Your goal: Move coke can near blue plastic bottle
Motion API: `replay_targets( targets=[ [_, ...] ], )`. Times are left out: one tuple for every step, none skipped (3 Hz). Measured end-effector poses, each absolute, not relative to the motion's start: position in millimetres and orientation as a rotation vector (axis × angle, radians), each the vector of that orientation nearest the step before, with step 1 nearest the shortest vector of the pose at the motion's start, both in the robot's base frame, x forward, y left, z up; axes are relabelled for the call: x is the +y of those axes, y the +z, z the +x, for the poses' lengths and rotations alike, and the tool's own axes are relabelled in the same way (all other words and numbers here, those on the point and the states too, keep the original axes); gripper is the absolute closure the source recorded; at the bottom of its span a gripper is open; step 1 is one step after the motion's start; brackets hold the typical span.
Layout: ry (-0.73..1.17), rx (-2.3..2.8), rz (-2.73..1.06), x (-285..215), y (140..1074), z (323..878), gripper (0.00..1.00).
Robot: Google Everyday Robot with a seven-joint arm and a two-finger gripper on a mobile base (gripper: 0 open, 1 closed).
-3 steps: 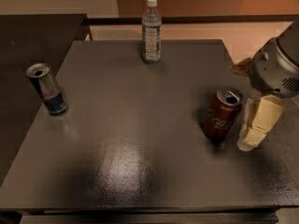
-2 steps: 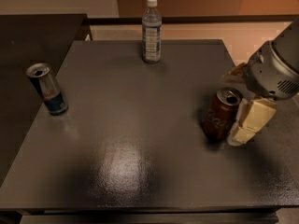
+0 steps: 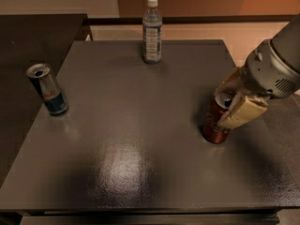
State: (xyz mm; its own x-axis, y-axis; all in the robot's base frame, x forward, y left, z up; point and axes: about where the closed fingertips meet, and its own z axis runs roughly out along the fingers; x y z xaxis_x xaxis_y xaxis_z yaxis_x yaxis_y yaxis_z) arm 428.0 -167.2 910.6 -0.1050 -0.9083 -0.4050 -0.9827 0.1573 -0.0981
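The coke can (image 3: 215,124), dark red with a silver top, stands upright on the right side of the dark table (image 3: 131,125). My gripper (image 3: 233,99) comes in from the right and is open around the can's top. One cream finger (image 3: 241,111) is in front of the can and the other is behind it. I cannot tell whether they touch it. The blue plastic bottle (image 3: 152,31), clear with a white cap, stands upright at the table's far edge, well away from the can.
A slim silver-and-blue Red Bull can (image 3: 48,90) stands at the table's left edge. A second dark counter (image 3: 28,36) adjoins on the left. The table's right edge lies just beyond the coke can.
My gripper has moved left from beside the coke can to over its top, so the fingers now straddle it. The can, the bottle and the Red Bull can have not moved.
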Motion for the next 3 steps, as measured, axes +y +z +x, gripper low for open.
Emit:
replay_targets(
  targets=[
    [0.274,2.073,-1.790,-156,917,441,0.88],
    [0.259,2.097,-1.733,-141,927,466,1.00],
    [0.237,2.124,-1.666,-125,940,497,1.00]
  ],
)
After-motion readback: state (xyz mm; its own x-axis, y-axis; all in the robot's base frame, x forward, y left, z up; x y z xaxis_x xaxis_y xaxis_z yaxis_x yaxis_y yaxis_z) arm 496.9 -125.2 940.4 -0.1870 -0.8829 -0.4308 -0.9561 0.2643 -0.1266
